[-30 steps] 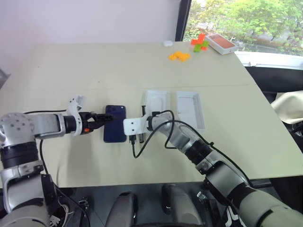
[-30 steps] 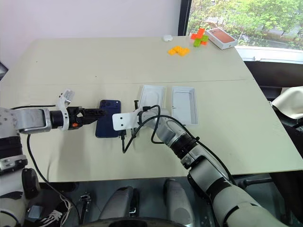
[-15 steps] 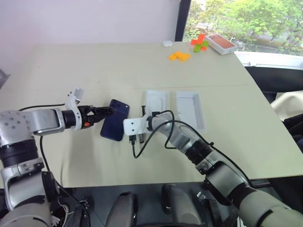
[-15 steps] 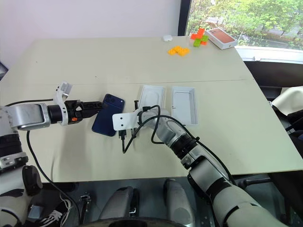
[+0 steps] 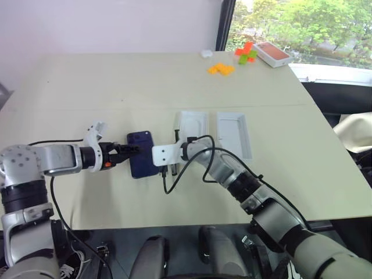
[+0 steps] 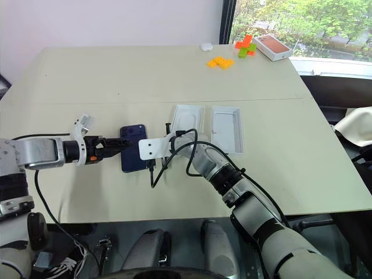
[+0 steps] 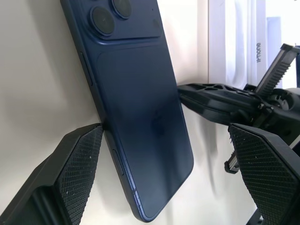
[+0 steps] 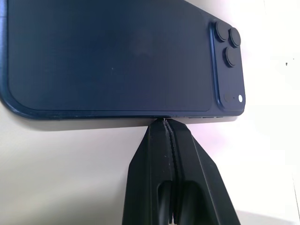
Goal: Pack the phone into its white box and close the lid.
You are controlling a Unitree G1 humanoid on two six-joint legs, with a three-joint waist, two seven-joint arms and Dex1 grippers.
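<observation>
The left gripper point(image 7: 164, 154) has its fingers spread wide around the phone point(image 5: 142, 161), one pad point(image 7: 79, 159) touching its edge. The phone lies back-up on the table point(image 5: 116, 87). The right gripper point(image 8: 168, 125), pressed together, touches the phone's other long edge. Just beyond sit the white box point(image 5: 192, 127) and lid point(image 5: 233, 133). Small grey lettering on the box is too small to read.

A lab or office test room is suggested: a wide plain beige table point(image 5: 116, 87) is set against a bare white wall point(image 5: 104, 23), with a big window point(image 5: 302, 23) at two o'clock, through which green trees are seen.
</observation>
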